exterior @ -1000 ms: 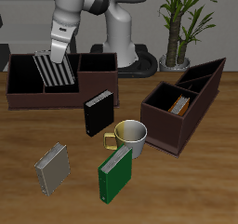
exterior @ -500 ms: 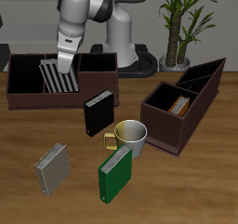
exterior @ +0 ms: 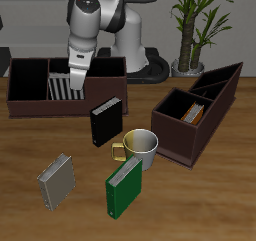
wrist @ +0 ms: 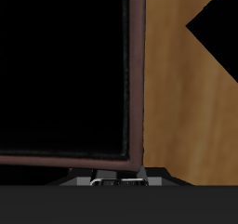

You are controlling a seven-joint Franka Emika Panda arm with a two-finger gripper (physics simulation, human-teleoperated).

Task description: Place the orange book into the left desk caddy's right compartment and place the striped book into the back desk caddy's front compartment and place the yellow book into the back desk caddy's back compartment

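The striped book (exterior: pixel 60 87) stands nearly upright inside the back desk caddy (exterior: pixel 30 103), low between its walls. My gripper (exterior: pixel 75 82) is at the book's edge and looks shut on it. The middle compartment holds the book. The orange book (exterior: pixel 196 114) rests inside the left desk caddy (exterior: pixel 180 137). The yellow book (exterior: pixel 57 181), grey in look, stands upright near the table's front edge. The wrist view shows only the caddy's dark inside, its rim (wrist: pixel 138 79), bare table (wrist: pixel 186 98) and the black book; the fingers are not clear there.
A black book (exterior: pixel 104 121) stands in front of the back caddy. A pale mug (exterior: pixel 142 147) and a green book (exterior: pixel 124 186) sit mid-table beside the left caddy. A potted plant (exterior: pixel 190 25) stands at the back.
The gripper has carried the striped book sideways along the back caddy and lowered it, turning it from tilted to nearly upright. Nothing else has moved.
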